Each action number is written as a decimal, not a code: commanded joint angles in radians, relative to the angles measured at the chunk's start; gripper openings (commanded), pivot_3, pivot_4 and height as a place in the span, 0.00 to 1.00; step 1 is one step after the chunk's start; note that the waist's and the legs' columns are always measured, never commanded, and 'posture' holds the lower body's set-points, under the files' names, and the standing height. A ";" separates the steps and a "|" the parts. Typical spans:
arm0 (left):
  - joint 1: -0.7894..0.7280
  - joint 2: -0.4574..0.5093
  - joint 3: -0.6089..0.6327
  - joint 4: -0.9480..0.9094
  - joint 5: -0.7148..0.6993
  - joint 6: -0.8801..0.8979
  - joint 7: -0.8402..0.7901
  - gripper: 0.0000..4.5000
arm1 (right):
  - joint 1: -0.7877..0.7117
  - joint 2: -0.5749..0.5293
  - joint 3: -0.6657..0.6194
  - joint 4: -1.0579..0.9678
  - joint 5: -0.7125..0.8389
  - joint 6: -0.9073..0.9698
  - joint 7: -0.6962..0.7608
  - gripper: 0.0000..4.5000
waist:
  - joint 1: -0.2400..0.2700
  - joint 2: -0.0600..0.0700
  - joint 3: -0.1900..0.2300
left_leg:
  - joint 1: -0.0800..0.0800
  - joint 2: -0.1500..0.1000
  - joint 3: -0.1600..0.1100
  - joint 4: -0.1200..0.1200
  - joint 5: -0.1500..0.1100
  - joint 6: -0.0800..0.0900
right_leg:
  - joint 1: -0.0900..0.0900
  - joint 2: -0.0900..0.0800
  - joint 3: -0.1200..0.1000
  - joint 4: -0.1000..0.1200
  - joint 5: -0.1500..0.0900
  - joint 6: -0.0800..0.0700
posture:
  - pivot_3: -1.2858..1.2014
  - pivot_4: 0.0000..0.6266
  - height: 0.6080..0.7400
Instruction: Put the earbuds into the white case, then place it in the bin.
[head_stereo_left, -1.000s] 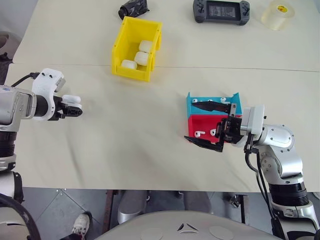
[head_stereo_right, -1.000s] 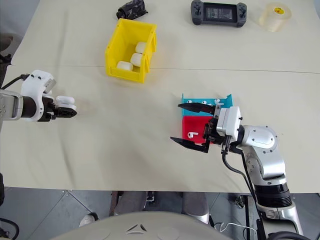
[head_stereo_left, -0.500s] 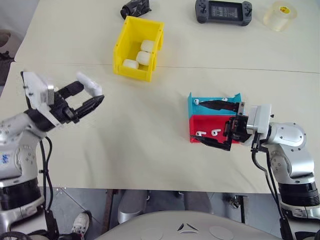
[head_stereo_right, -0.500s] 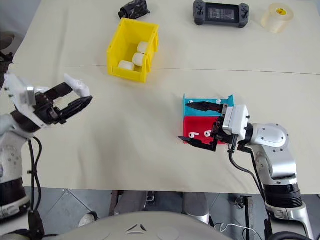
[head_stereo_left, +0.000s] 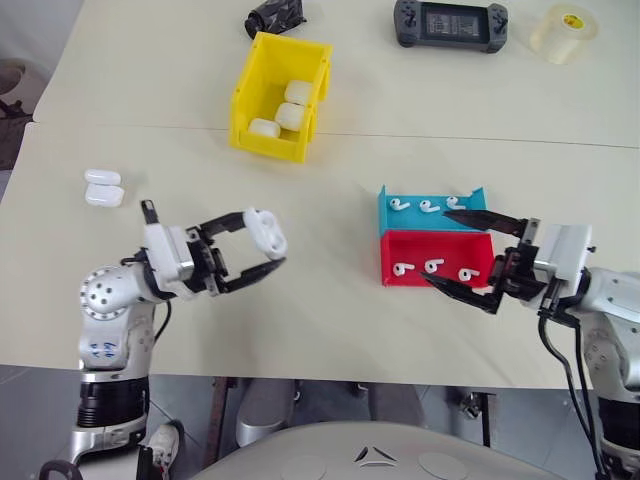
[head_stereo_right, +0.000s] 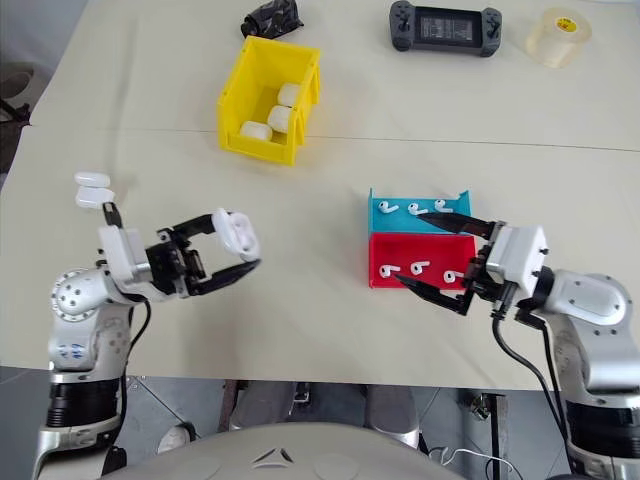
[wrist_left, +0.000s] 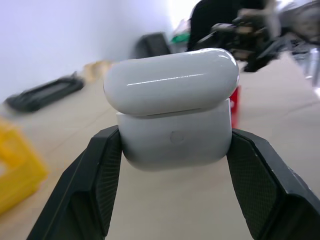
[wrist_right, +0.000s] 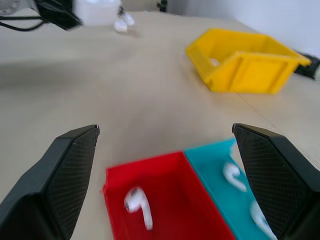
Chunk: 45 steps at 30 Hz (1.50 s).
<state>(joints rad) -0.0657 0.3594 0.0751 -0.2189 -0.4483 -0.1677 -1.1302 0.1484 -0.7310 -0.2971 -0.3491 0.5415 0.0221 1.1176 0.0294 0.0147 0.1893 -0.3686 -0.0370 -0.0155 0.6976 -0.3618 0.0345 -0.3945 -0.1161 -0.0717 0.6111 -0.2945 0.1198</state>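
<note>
1. Left eye view: left gripper (head_stereo_left: 262, 246) clamped on the white case (head_stereo_left: 266, 231), carried above the table (head_stereo_left: 330, 180). Right gripper (head_stereo_left: 468, 256) has jaws wide apart, straddling the right end of the red tray (head_stereo_left: 392, 248); earbuds (head_stereo_left: 433, 266) lie just ahead of the jaws, so right arm is nearer.
2. Right eye view: counts: three earbuds in red tray, three in the blue tray (head_stereo_right: 380, 207), three cases in the bin (head_stereo_right: 240, 104), one spare case (head_stereo_right: 91, 191) behind the left gripper.
3. Left wrist view: case sits crosswise between the pads, lid open, long axis spanning jaw to jaw.
4. Right wrist view: red tray dead ahead between the open fingers (wrist_right: 65, 175), one earbud centred, bin far beyond.
</note>
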 joint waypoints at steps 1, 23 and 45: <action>-0.027 -0.064 -0.103 -0.028 0.001 -0.083 -0.006 0.62 | 0.082 -0.038 -0.138 -0.053 0.035 -0.001 0.014 1.00 | 0.003 0.000 0.000 | 0.000 -0.001 0.000 0.000 0.000 0.001 | 0.001 0.000 0.000 -0.001 0.000 0.000 | 0.52 0.24 1.00; -0.228 -0.058 -0.198 0.142 -0.172 -0.068 -0.298 0.62 | 0.356 -0.191 -0.357 -0.256 -0.040 0.252 -0.038 1.00 | -0.004 0.004 -0.002 | 0.002 0.001 0.002 0.001 0.001 0.003 | 0.002 0.001 0.002 -0.004 0.001 0.002 | 0.52 0.24 1.00; -0.252 -0.051 -0.262 0.088 -0.101 0.014 -0.197 0.62 | -0.146 -0.610 0.224 -0.265 -0.297 0.553 -0.081 1.00 | -0.004 0.003 -0.002 | -0.001 -0.001 -0.001 0.001 0.001 0.003 | 0.002 0.000 0.000 -0.006 0.001 0.002 | 0.52 0.24 1.00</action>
<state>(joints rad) -0.3220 0.3121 -0.1800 -0.0846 -0.5493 -0.1575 -1.3406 0.0215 -1.3271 -0.0855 -0.6101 0.2640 0.5727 1.0296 0.0254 0.0182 0.1871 -0.3695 -0.0374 -0.0163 0.6988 -0.3608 0.0375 -0.3926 -0.1161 -0.0712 0.6044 -0.2934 0.1218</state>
